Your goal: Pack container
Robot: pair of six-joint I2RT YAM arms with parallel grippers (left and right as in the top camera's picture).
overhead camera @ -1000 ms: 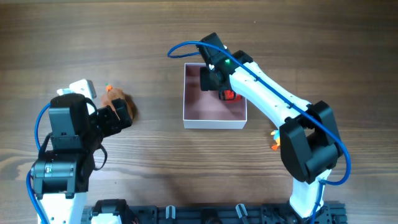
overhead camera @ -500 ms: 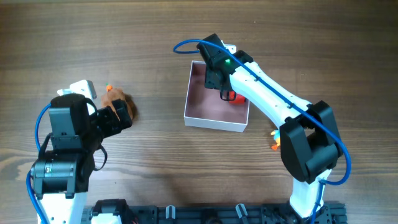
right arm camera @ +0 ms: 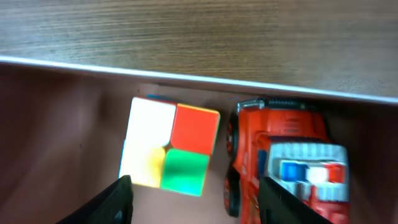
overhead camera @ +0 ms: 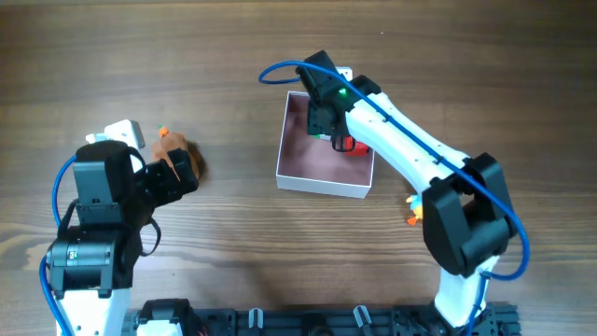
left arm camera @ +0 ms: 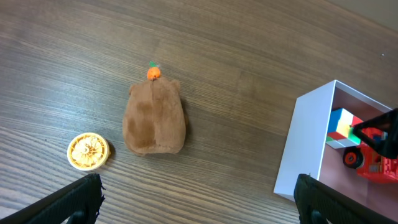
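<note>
- While two toys already lie in the container [overhead camera: 310, 161], packing looks only partly done: at the near right of the table [overhead camera: 233, 243], a small yellow and blue toy with orange feet [overhead camera: 410, 219] lies outside, just beside the right arm.
- Left of centre, the left tool [left arm camera: 199, 198] hangs with jaws wide apart and empty, close by a brown plush toy [left arm camera: 153, 118] and a yellow disc [left arm camera: 88, 152]; both lie unpacked, well apart from the container.
- Right of centre sits the container; its far end holds a colour cube [right arm camera: 169, 144] and a red fire truck [right arm camera: 283, 163], side by side.
- Over those two hovers the right tool [right arm camera: 196, 200], jaws apart, gripping nothing.
- Far left, a white camera sits on the left arm.
- Nothing appears to block the way from plush to container.
</note>
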